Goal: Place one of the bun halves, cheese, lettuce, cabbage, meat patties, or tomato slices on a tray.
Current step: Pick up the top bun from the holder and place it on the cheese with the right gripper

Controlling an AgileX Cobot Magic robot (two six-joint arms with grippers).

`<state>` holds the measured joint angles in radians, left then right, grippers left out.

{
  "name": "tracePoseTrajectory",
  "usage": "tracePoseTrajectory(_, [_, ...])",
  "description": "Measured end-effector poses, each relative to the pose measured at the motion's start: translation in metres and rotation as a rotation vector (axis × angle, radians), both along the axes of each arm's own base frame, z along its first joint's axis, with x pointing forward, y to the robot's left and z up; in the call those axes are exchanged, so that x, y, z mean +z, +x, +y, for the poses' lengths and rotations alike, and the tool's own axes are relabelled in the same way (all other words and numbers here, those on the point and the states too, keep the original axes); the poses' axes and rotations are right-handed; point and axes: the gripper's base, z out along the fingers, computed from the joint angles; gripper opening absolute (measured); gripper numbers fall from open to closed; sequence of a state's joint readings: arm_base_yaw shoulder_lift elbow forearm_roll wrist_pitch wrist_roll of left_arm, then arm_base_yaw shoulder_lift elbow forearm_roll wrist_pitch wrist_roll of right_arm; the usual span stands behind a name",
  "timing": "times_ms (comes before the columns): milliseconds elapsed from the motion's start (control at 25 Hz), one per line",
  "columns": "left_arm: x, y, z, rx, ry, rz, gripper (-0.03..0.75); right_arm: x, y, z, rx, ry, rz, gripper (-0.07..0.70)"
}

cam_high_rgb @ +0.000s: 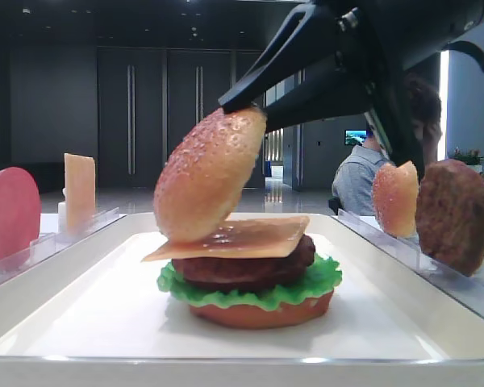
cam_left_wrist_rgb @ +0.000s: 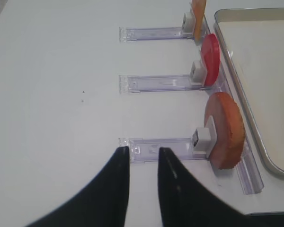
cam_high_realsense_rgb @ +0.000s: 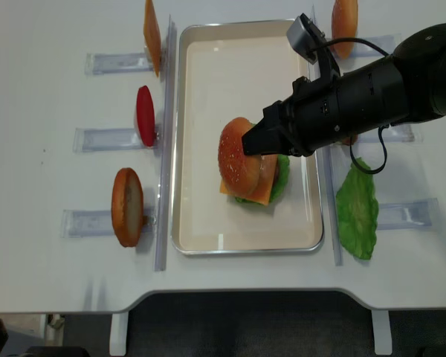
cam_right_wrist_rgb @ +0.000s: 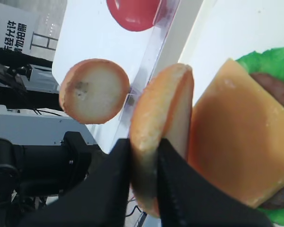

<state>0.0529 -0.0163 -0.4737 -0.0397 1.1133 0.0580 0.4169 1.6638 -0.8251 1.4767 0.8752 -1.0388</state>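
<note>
My right gripper [cam_right_wrist_rgb: 144, 142] is shut on the rim of a domed, speckled bun half [cam_high_rgb: 208, 173]. It holds the bun tilted on edge over a stack on the white tray [cam_high_rgb: 105, 314]. The bun's lower edge meets the cheese [cam_high_rgb: 238, 238], the top layer of the stack. Under the cheese lie a meat patty [cam_high_rgb: 250, 270], ruffled lettuce [cam_high_rgb: 306, 286] and an orange-red bun bottom [cam_high_rgb: 262, 313]. The left gripper [cam_left_wrist_rgb: 143, 150] hovers part open to the left of the clear racks, with nothing between its fingers.
Clear racks left of the tray hold a cheese slice [cam_high_realsense_rgb: 152, 33], a tomato slice [cam_high_realsense_rgb: 145, 115] and a bun piece [cam_high_realsense_rgb: 126, 206]. On the right stand another bun piece [cam_high_rgb: 395, 197] and a patty [cam_high_rgb: 454, 214]. A loose lettuce leaf [cam_high_realsense_rgb: 357, 212] lies there too.
</note>
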Motion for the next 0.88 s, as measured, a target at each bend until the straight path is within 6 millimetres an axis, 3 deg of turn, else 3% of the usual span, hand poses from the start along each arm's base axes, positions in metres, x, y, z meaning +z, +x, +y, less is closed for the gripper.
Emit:
tracePoseTrajectory(280, [0.0000, 0.0000, -0.0001, 0.000, -0.001, 0.000, 0.159, 0.0003, 0.0081, -0.0117, -0.041, 0.003, -0.001, 0.118])
tracePoseTrajectory(880, [0.0000, 0.0000, -0.0001, 0.000, -0.001, 0.000, 0.159, -0.0001, 0.0071, -0.0118, -0.033, 0.000, 0.008, 0.118])
